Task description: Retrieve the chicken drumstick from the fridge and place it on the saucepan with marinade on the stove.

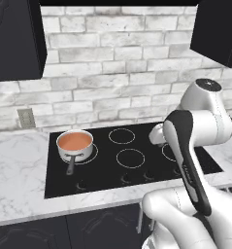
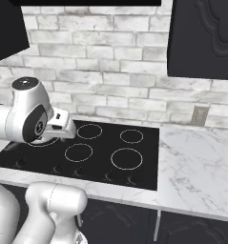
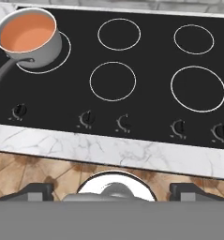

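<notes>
Left base view: saucepan with marinade (image 1: pixel 74 144) at centre left on the stove (image 1: pixel 112 168), ready to receive meat. Right base view: arm over the stove's left. Hand view: gripper (image 3: pixel 111 190) fingertips spread, empty; chicken drumstick unseen.

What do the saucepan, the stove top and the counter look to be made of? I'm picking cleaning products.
The saucepan looks like polished steel: shiny grey wall, with a dark matte handle, perhaps plastic. The stove looks like black glass: flat, smooth, with white burner rings printed on it. The counter looks like marble or a marble-look stone: white with grey veining.
</notes>
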Robot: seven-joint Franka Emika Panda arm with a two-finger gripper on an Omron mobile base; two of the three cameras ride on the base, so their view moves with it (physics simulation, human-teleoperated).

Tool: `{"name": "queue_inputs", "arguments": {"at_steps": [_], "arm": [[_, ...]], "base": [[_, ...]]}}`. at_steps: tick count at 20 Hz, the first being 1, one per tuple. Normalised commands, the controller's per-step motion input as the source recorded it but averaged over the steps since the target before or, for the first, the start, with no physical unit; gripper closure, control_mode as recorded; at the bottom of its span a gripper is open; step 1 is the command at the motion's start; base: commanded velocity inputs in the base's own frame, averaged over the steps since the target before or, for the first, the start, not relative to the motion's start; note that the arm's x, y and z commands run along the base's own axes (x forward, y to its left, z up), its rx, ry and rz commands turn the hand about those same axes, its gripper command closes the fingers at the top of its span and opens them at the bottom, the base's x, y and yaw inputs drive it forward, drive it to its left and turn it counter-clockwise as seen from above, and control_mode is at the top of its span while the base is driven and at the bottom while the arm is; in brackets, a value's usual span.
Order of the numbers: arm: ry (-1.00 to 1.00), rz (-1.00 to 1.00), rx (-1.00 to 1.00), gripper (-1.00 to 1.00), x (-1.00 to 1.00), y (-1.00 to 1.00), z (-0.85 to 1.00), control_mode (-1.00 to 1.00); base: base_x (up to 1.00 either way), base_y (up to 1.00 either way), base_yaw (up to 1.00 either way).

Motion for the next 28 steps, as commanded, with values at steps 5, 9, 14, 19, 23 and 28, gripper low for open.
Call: {"name": "queue_inputs", "arguments": {"at_steps": [5, 9, 14, 19, 23, 28], "arm": [[0.0, 0.0, 0.0, -1.0, -0.17, 0.0, -0.05, -1.0], [0.0, 0.0, 0.0, -1.0, 0.0, 0.0, 0.0, -1.0], [0.0, 0.0, 0.0, -1.0, 0.0, 0.0, 0.0, 1.0], [0.0, 0.0, 0.0, -1.0, 0.0, 0.0, 0.0, 1.0], [0.0, 0.0, 0.0, -1.0, 0.0, 0.0, 0.0, 1.0], [0.0, 0.0, 0.0, -1.0, 0.0, 0.0, 0.0, 1.0]], "base": [[0.0, 0.0, 0.0], [0.0, 0.0, 0.0], [-0.09, -0.02, 0.09], [-0.06, -0.01, 0.37], [-0.11, 0.0, 0.51], [-0.11, 0.0, 0.54]]}}
